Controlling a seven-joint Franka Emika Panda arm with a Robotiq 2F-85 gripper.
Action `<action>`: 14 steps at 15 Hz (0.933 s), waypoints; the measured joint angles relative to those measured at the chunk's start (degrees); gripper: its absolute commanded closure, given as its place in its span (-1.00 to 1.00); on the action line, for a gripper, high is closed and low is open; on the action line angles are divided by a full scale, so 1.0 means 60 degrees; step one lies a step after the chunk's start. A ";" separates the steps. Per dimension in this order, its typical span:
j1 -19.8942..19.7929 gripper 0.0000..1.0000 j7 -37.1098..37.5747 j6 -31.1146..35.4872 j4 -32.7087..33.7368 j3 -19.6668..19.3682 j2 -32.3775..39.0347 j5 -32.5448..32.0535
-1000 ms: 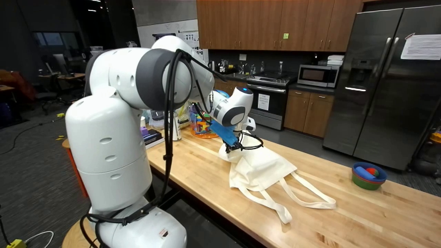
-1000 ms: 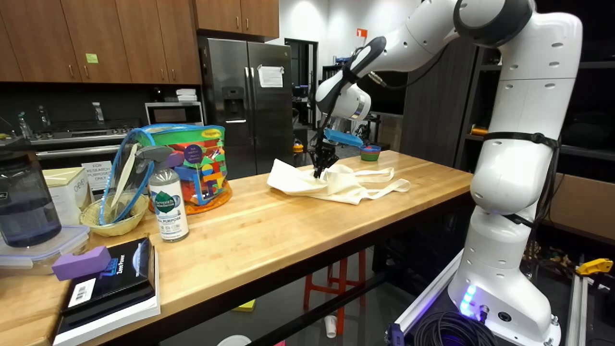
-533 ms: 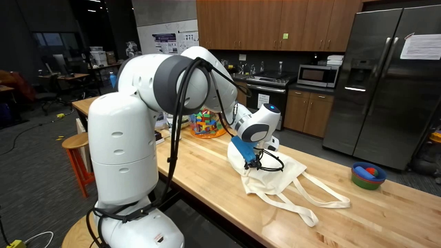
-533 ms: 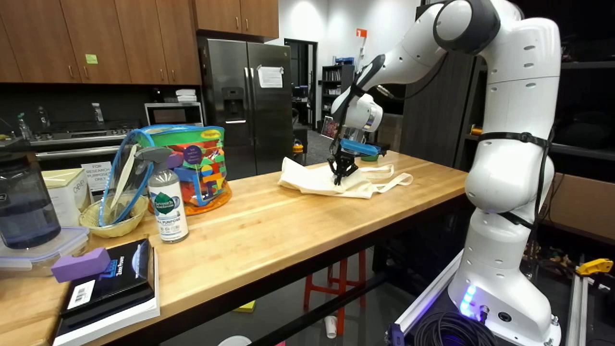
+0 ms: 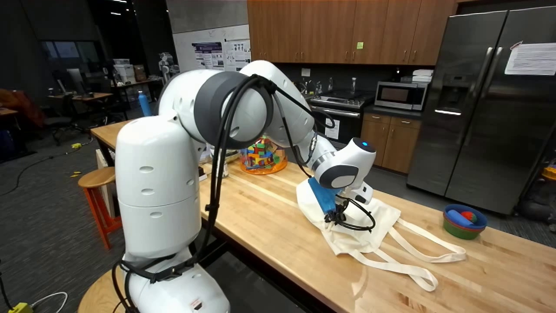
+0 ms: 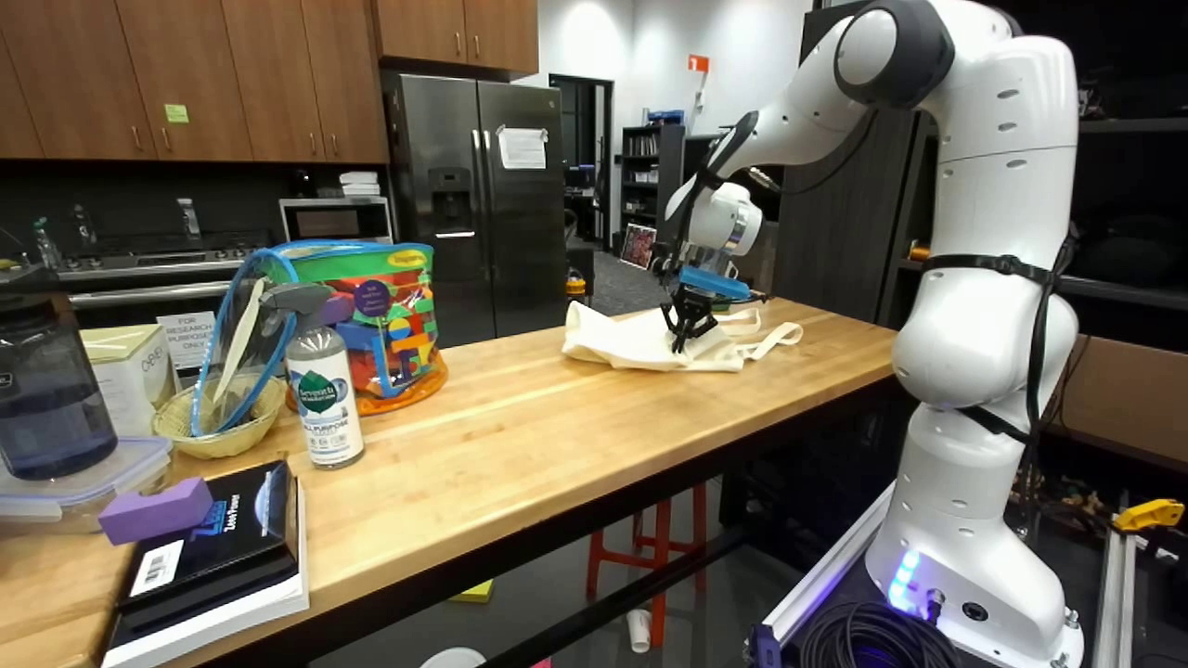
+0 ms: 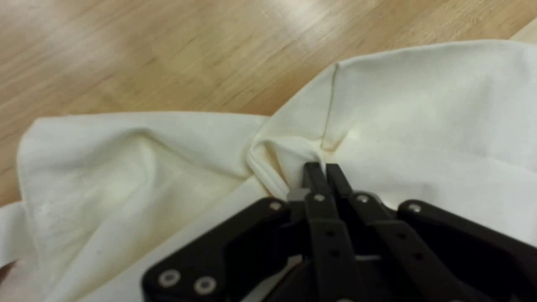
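Gripper [image 7: 323, 165]: one, pointing down, its two fingers [image 7: 314, 178] drawn together and clamped on a fold of cloth (a small pinch of a broad piece).
Tote bag [image 5: 382, 214]: one, cream-white, on the tabletop [image 5: 260, 217], under and around the gripper; in the wrist view its cloth spreads to both sides of the fingertips, with a seam just beyond them.
Pinch: just inside the bag's near-left edge in an exterior view, so that much of the cloth lies far and right of the fingers.
Long axis: from far left to near right in that exterior view, with the strap end at near right.
Straps: two, near strap [image 5: 386, 266] and far strap [image 5: 451, 257], both trailing out from the body and looped on the wood.
Bowls [image 5: 462, 233]: one stack right of the bag, blue on top and green lowest, holding one blue piece and one red piece.
Block bag [image 6: 399, 315]: one, clear, full of coloured blocks, left of the tote in both exterior views.
Spray bottle [image 6: 325, 408]: one, upright, just beside the block bag.
Refrigerator [image 5: 512, 130]: one, beyond the table.
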 measured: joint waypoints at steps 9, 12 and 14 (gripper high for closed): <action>-0.0340 0.98 0.0669 0.0244 -0.0160 -0.0508 -0.0198 0.0000; -0.0247 0.98 0.0645 0.0016 -0.0036 -0.0295 -0.0201 0.0001; -0.0057 0.98 0.0632 -0.0399 0.0233 -0.0003 -0.0201 0.0003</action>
